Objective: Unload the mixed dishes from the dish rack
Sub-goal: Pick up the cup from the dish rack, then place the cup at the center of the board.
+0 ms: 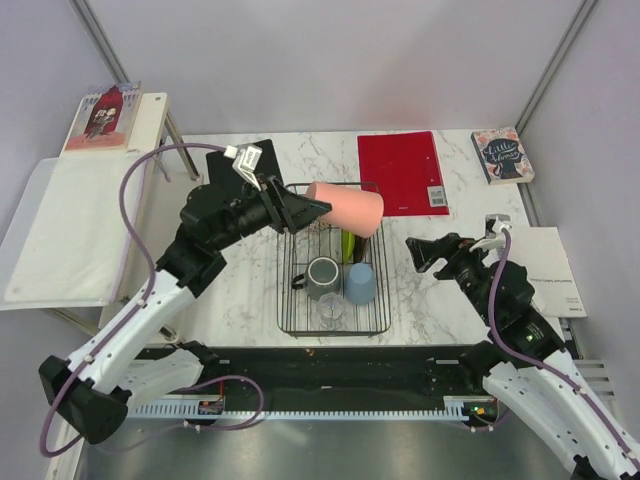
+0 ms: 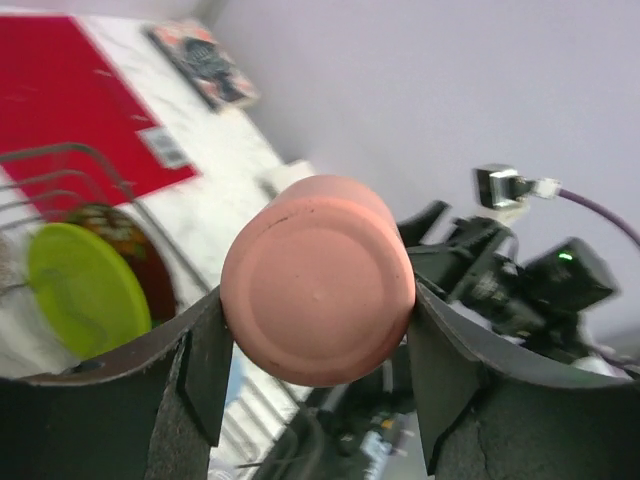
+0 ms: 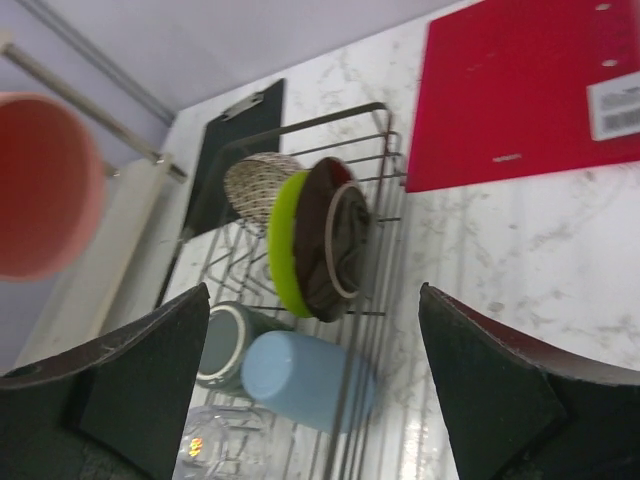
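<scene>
We've got the left gripper (image 1: 318, 206) clamped on the base end of the pink cup (image 1: 348, 209), held sideways in the air over the far side of the rack (image 1: 283, 300). The cup's long axis points right, mouth facing the right gripper (image 1: 419, 255). That one's wide open and empty beside the rack, nearer the free end.

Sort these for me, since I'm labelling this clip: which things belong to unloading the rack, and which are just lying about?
Job: rack, pink cup, mug, blue cup, glass, green plate, red plate, bowl.
Lying about: red folder, clipboard, right book, left book, paper.
</scene>
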